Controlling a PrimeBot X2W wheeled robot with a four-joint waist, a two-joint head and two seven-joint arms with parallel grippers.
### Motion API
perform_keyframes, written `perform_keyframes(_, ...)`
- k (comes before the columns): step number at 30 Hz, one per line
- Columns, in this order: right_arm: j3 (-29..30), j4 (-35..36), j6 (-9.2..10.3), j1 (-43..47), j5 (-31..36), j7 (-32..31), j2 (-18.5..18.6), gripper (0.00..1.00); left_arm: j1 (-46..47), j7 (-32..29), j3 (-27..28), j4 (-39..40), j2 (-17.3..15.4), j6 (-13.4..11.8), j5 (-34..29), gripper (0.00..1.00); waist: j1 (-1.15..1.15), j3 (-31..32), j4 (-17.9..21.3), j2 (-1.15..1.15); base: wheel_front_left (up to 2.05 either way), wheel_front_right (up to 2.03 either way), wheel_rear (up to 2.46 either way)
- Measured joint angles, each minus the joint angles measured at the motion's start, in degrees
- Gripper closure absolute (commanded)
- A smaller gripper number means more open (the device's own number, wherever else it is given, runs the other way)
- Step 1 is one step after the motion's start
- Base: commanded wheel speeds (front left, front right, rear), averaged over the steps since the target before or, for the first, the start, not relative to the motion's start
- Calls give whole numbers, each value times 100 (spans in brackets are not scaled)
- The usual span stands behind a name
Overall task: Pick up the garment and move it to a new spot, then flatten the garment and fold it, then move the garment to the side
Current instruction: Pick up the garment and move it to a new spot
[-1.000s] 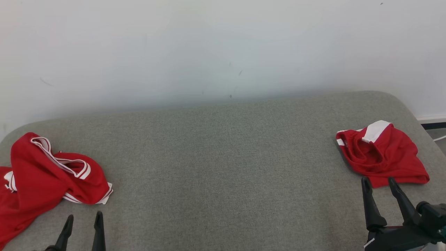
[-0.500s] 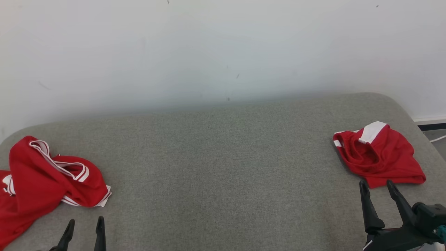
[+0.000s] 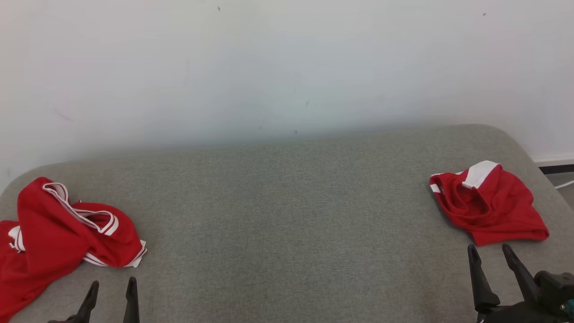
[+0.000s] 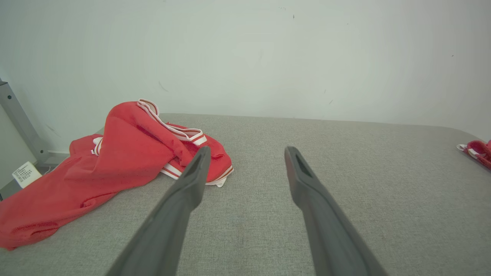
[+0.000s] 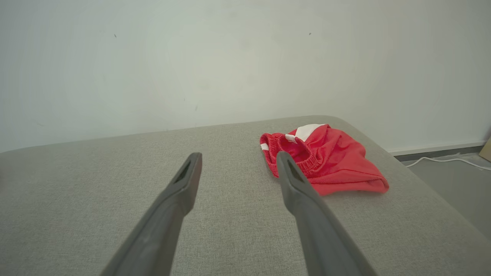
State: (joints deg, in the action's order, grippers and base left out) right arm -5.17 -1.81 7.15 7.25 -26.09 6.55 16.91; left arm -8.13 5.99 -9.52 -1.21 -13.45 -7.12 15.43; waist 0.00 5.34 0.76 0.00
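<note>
Bare indoor room, likely a test space.
I see a grey padded surface (image 3: pixel 287 215) low in frame, a plain white wall (image 3: pixel 287 63) above.

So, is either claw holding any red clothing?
Nothing is held. The left gripper and right gripper are open, clear of the crumpled red white-trimmed garment and the red shorts.

Left tool (image 3: pixel 113 281) and right tool (image 3: pixel 488 246) gape, empty.

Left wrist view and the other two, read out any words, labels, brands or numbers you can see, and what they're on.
White label beside the grey metal post: printed lines, too small to read.
Crumpled red garment: no writing seen.
Folded red garment: no writing seen.
</note>
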Motion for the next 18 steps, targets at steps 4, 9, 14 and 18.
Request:
perform_keyframes(4,1,29,0,52,0,-5,-32,0,1,-57,0,33,1,0,-41,0,0,2,-108,0,0,0,0)
perform_keyframes(9,26,35,0,53,0,-34,-51,0,14,-134,1,41,-4,0,-82,0,0,-1,-324,0,0,0,0)
perform_keyframes(14,-23,27,0,51,0,-58,-124,0,14,-193,44,78,-8,0,-125,0,0,-3,-634,0,0,0,0)
perform_keyframes(18,-163,-48,-3,3,-1,-113,-202,0,-1,-238,255,176,8,0,-252,0,0,-4,-1003,0,0,0,0)
